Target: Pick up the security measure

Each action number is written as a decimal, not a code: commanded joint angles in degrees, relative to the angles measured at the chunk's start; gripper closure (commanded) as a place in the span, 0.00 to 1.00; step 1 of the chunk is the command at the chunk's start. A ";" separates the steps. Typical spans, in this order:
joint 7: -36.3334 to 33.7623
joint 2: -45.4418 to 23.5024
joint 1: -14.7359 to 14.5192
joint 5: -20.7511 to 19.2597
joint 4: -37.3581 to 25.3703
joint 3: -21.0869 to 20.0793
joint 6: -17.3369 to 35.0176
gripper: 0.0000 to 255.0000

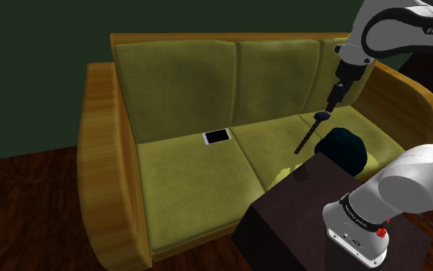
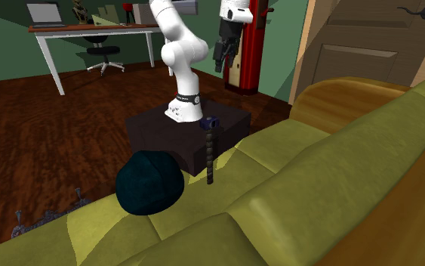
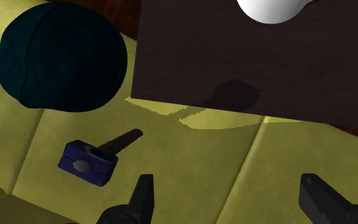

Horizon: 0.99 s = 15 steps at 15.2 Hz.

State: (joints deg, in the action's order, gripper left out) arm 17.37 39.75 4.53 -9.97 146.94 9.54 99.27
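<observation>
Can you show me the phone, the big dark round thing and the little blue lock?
phone (image 1: 217, 137): shoulder view, middle of its dark screen.
dark round thing (image 3: 63, 57): wrist view, its middle.
blue lock (image 3: 88, 162): wrist view, its blue block end.

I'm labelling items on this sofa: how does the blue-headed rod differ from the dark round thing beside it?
The blue-headed rod is slim, a black shaft under a blue block; the dark round thing is a bulky, deep teal ball. The rod stands on end, while the round thing sits squat. The rod is far smaller than the round thing. Both rest on the yellow-green sofa near the stand.
</observation>
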 commanded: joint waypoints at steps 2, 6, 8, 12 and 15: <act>1.69 -3.85 1.27 -3.06 1.23 2.05 5.73 0.00; 3.71 -10.26 2.95 -6.79 1.41 4.91 13.24 0.00; 4.61 -13.87 3.73 -8.47 1.01 6.32 16.97 0.00; 6.30 -21.71 5.13 -11.28 -0.78 9.04 24.24 0.00; 6.89 -25.88 5.72 -12.28 -1.61 10.25 28.16 0.00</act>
State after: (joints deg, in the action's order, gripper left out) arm 24.16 15.13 10.09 -21.93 145.42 19.44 126.06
